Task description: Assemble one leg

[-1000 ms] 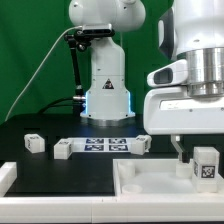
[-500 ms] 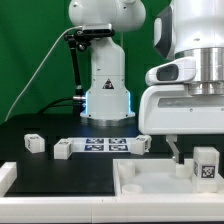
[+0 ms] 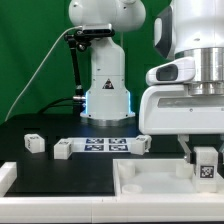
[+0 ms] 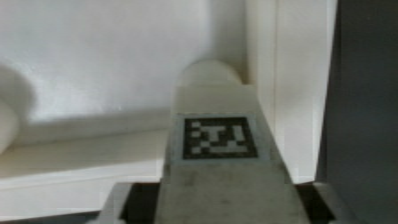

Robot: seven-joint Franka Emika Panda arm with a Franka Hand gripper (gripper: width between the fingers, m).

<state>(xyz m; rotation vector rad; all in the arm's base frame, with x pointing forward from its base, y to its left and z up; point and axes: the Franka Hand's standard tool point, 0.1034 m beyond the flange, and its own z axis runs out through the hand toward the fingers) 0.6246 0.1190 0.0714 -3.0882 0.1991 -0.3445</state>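
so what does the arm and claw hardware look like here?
Arm: glossy white rounded shells with shiny silver joint bands. The hand block is white and boxy, with a grey underside. The claw has short dark fingers. A black cable hangs near the base; no markings are legible.

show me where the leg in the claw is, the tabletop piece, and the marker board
leg (image 3: 205, 166), exterior view, on its tagged face.
tabletop piece (image 3: 150, 183), exterior view, on its bare white surface.
marker board (image 3: 105, 145), exterior view, on the tags at its middle.
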